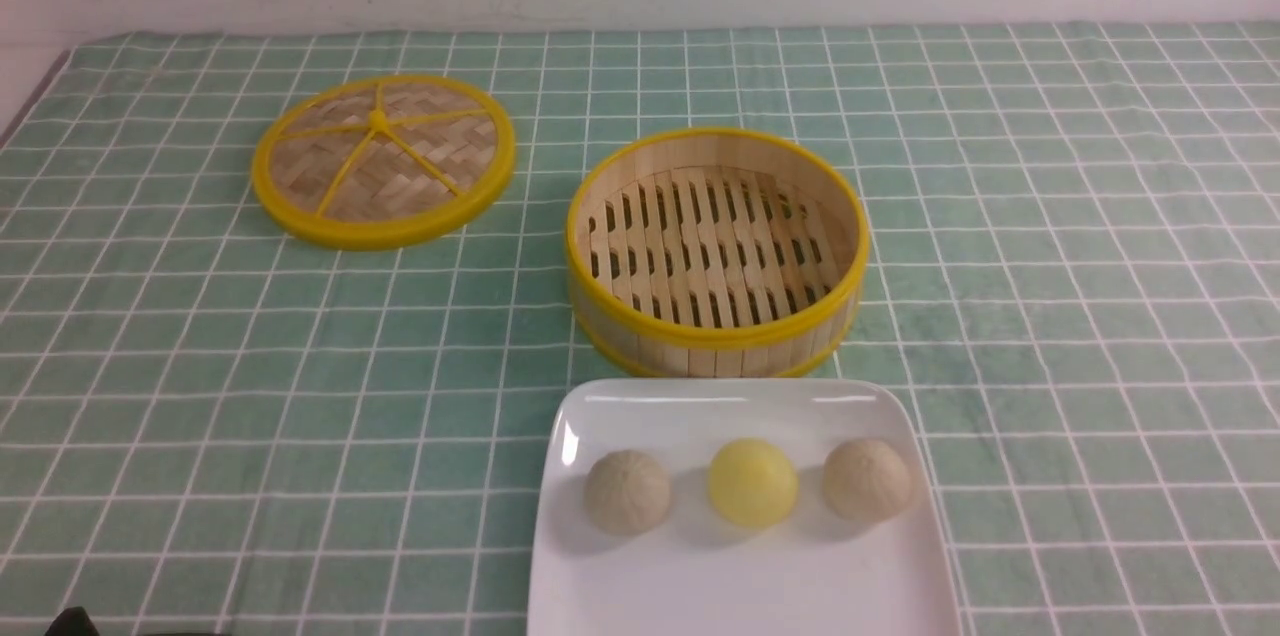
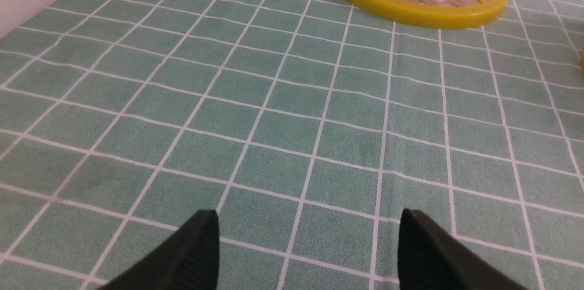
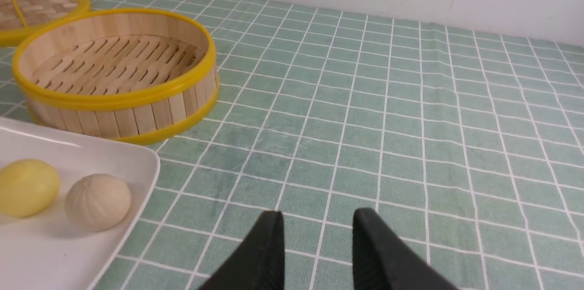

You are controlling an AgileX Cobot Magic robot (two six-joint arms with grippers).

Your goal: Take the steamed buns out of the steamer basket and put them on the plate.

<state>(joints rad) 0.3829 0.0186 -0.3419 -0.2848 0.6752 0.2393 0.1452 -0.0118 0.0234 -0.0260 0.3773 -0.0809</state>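
Sitting in a row across the plate [image 1: 740, 596] are a pleated bun [image 1: 627, 491] on the left, a yellow bun [image 1: 752, 482] in the middle and a second pleated bun [image 1: 866, 479] on the right, each apart from its neighbour. Just behind the plate stands the basket [image 1: 715, 341], upright, its slatted floor fully in view. Well to the basket's left and a little farther back, the lid [image 1: 383, 161] lies flat on the checked cloth [image 1: 200, 366]. The left gripper [image 2: 308, 212] hangs over the cloth short of the lid, jaws spread wide. The right gripper [image 3: 318, 212] hangs over the cloth beside the plate's right edge, jaws partly apart, gripping nothing.
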